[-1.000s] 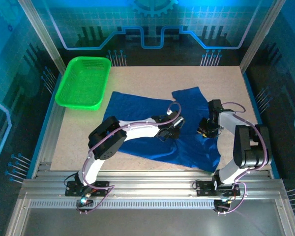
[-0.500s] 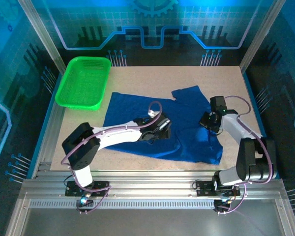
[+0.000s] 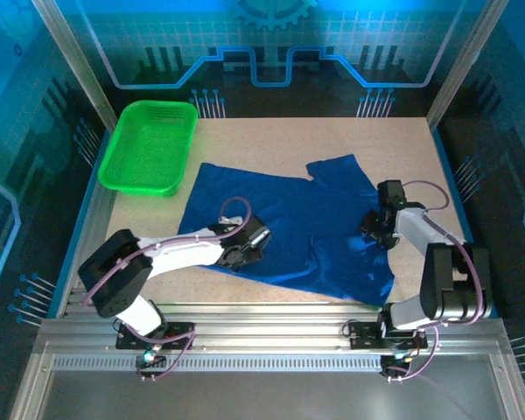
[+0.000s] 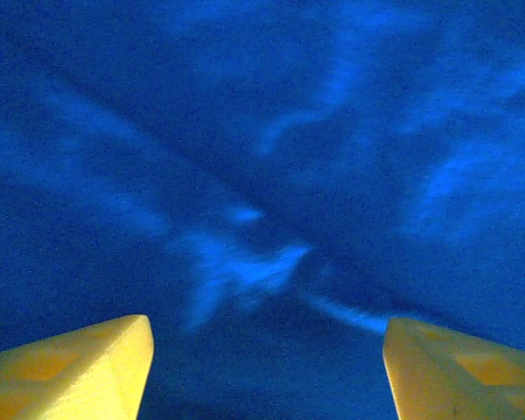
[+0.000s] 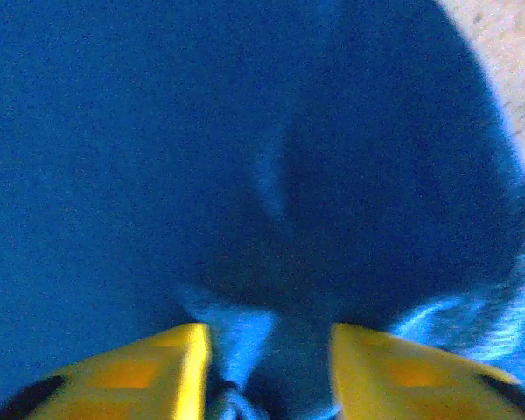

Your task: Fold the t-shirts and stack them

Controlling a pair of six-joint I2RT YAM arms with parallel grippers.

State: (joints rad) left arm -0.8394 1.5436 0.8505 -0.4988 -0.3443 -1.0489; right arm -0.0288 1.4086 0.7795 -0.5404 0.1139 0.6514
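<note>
Blue t-shirt (image 3: 280, 219) lies on the counter (image 3: 332, 140) beneath open left fingers (image 4: 70, 367); right fingers (image 5: 149, 372) parted astride a blurred fold (image 5: 245, 337).

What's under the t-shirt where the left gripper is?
Only wrinkled t-shirt cloth shows beneath the open left gripper; bare table shows around the shirt, but whatever lies under it there is covered.

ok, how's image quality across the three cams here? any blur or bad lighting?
Top external: sharp, with a strong blue cast from the enclosure; t-shirt and green basket read clearly. Left wrist: soft and grainy, cloth creases smeared, yellow fingers cropped at the bottom edge. Right wrist: out of focus, dark shadow across the middle of the cloth, table blurred in the top right corner.
</note>
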